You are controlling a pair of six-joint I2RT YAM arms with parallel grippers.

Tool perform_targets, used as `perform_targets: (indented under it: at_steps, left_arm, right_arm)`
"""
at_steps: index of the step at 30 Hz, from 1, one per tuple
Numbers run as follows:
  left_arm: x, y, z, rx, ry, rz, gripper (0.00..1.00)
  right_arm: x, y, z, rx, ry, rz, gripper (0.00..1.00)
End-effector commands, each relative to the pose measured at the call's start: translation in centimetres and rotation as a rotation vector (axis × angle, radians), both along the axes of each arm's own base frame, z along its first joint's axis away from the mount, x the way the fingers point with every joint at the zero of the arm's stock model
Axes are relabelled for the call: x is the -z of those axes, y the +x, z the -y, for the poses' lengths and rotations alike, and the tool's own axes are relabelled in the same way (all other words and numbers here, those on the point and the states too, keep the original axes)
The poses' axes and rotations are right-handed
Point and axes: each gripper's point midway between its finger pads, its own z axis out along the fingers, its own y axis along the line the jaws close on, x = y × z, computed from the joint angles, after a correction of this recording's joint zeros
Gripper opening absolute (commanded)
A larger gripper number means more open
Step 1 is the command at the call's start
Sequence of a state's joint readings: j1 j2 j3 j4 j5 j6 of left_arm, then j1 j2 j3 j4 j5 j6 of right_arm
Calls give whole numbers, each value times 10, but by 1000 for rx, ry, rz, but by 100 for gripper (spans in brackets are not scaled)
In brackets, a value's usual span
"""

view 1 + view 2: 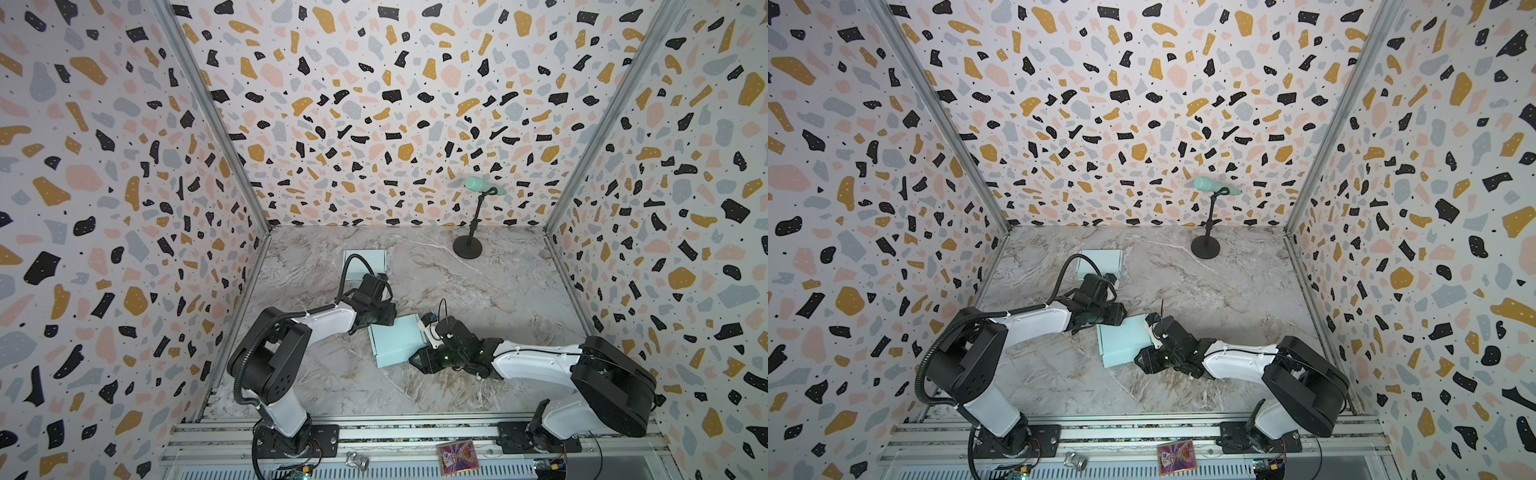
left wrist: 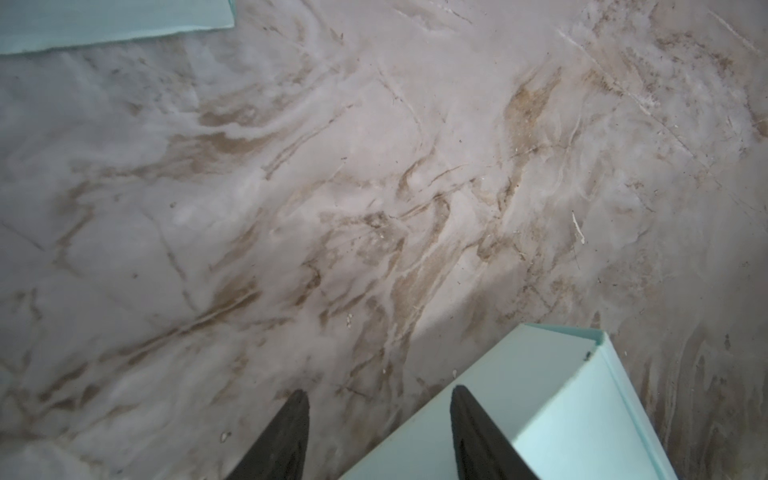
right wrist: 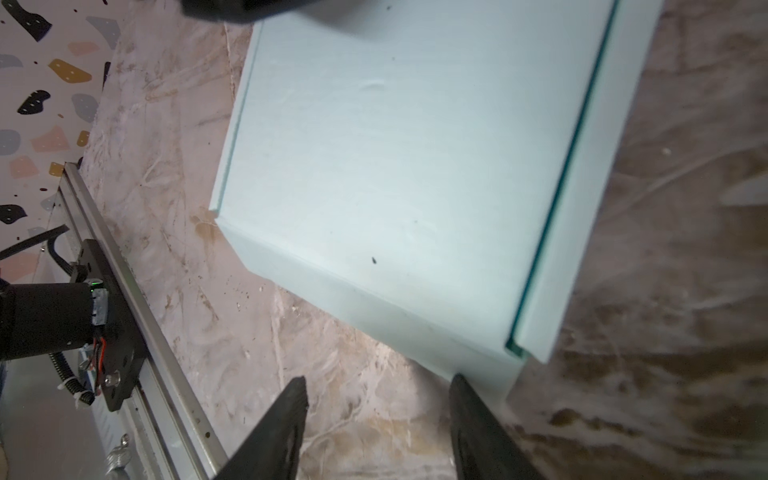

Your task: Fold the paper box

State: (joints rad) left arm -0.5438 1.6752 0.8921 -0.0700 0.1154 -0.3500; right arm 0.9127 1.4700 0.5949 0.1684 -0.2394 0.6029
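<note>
Top views: one stereo pair, high over the front rail point(image 1: 415, 432), looking down and towards the back wall. Both are far off and take in both arms and the whole table point(image 1: 498, 311).
Left wrist: just behind the left gripper point(image 2: 379, 390), close, looking steeply down on the table.
Right wrist: just behind the right gripper point(image 3: 378, 378), close, slanting towards the front rail; somewhat blurred.
Shared: the paper box point(image 1: 397, 340) shows in all four views. The pale edge point(image 2: 104, 20) in the left wrist view is possibly the far box point(image 1: 365, 259).

Marble tabletop point(image 1: 478, 316): teal paper box point(image 1: 397, 343) centre, second teal box point(image 1: 376, 257) rear-left, black stand point(image 1: 467, 250) rear-right.
</note>
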Motion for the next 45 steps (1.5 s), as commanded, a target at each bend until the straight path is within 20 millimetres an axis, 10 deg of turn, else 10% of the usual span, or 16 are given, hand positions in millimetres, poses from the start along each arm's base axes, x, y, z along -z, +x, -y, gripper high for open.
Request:
perform_targets:
  at_steps: [1, 45]
  left_arm:
    - [-3, -7, -1, 13, -11, 5, 57]
    - [-5, -95, -36, -83, -186, -37, 57]
  right_arm:
    - [-2, 9, -1, -13, -20, 24, 56]
    - [0, 100, 13, 85, -119, 124, 54]
